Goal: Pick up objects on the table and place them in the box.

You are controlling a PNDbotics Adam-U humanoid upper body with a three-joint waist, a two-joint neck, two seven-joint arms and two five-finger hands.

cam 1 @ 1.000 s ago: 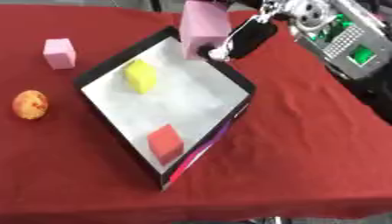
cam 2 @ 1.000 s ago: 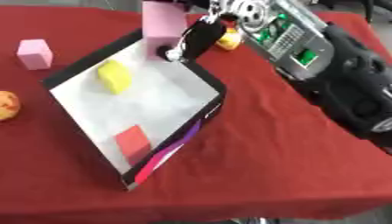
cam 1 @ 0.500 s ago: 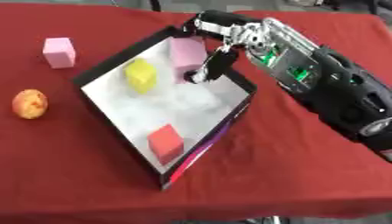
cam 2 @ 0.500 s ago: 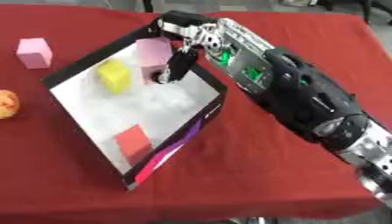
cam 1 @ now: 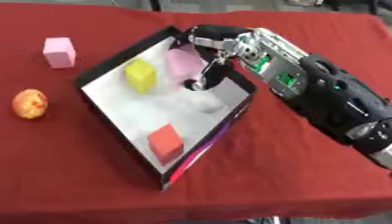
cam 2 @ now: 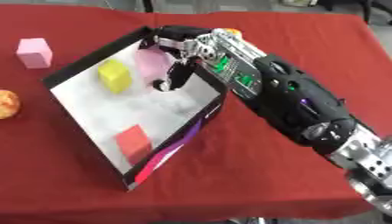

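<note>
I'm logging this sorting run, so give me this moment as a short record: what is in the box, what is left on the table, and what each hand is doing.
box: shallow white-floored box with dark walls, on the red tablecloth
inside box: yellow block, red block, pale pink block
right hand: right hand reaches into the box, fingers curled round the pale pink block
left hand: not in view
outside box: pink block far left, orange round fruit at left edge
</note>
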